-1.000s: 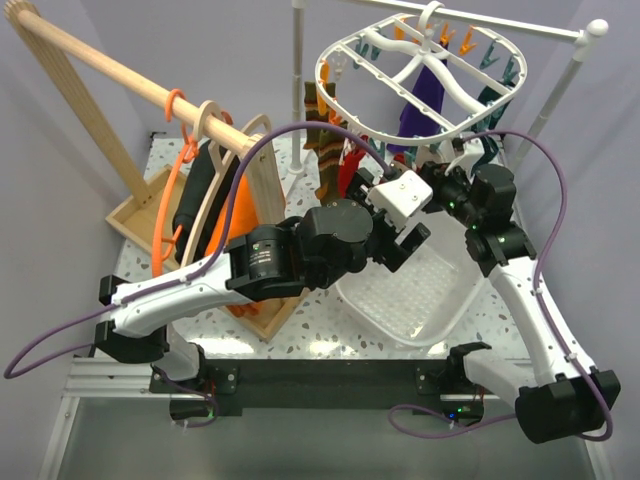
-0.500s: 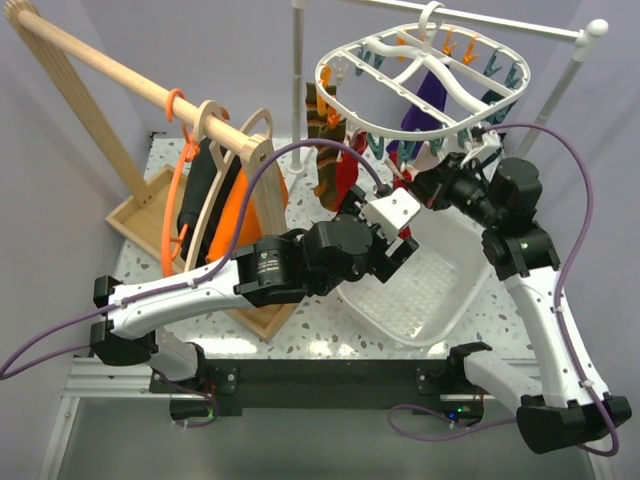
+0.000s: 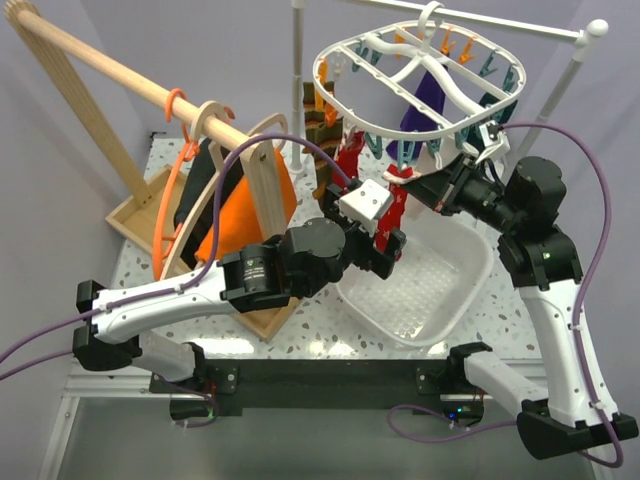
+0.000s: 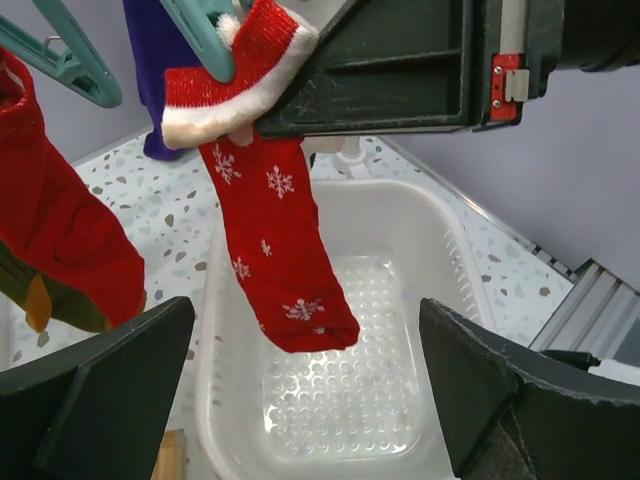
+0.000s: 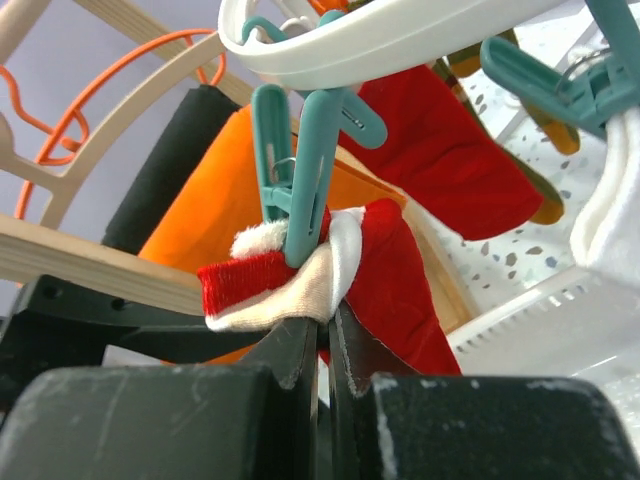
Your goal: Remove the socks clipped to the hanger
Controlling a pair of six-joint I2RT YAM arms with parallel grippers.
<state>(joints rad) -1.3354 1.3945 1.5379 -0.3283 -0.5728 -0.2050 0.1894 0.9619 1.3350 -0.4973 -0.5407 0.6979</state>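
Top external: the white hanger [image 3: 322, 80] hangs from a rail over the white basket [image 3: 425, 292]. The right gripper [image 3: 405, 184] reaches the top of a red snowflake sock [image 3: 392, 212] hanging under the frame, and the left gripper [image 3: 385, 246] sits just below it.

Left wrist: the left gripper [image 4: 310, 400] is spread wide and holds nothing. The sock [image 4: 280, 250] dangles above the basket [image 4: 445, 235].

Right wrist: the right gripper [image 5: 322, 345] is clamped on the sock's white cuff [image 5: 270, 285], which a teal clip [image 5: 300, 170] on the hanger [image 5: 400, 30] also grips.
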